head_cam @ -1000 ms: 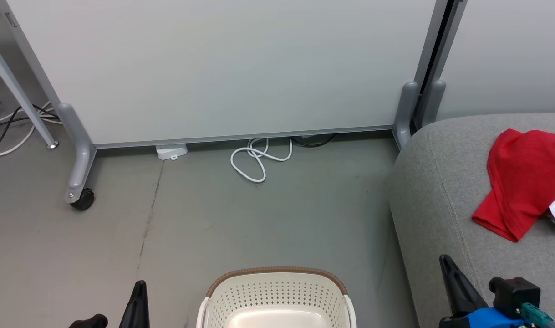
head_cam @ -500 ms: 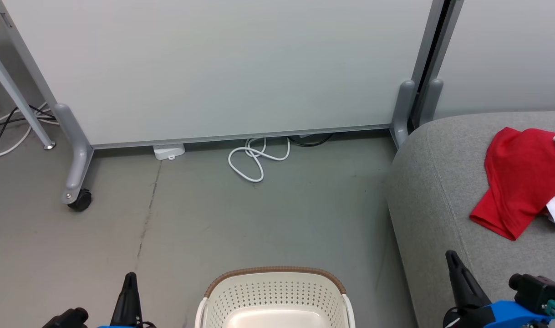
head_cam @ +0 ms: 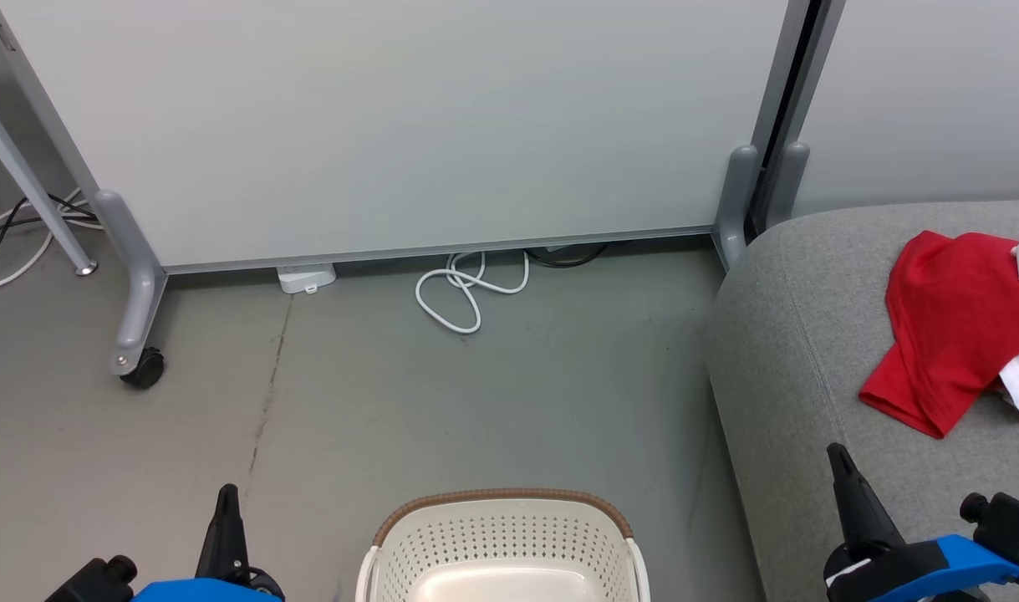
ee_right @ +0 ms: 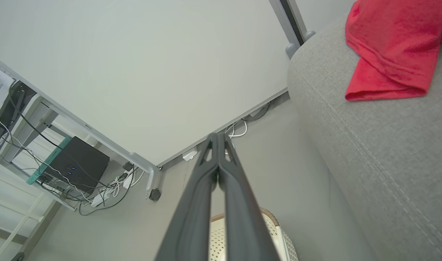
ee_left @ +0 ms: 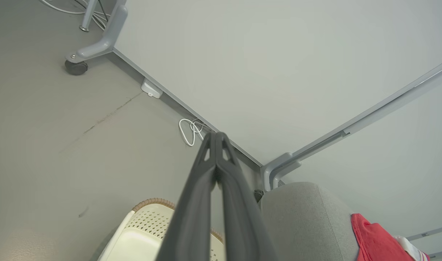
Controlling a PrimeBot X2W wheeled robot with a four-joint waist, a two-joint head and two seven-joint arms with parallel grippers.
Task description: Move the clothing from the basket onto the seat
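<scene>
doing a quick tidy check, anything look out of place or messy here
The clothing lies crumpled on the seat, and a white cable sits loosely looped on the floor by the partition. Nothing looks spilled or damaged.

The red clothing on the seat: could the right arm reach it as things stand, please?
Probably yes: only bare seat lies between the right gripper and the clothing, though the gripper is shut.

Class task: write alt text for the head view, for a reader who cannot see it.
Red clothing lies on the grey seat at the right; the cream basket at bottom centre shows no clothing in its visible part. The left gripper and right gripper point up from the lower corners, and a looped white cable lies on the floor.
</scene>
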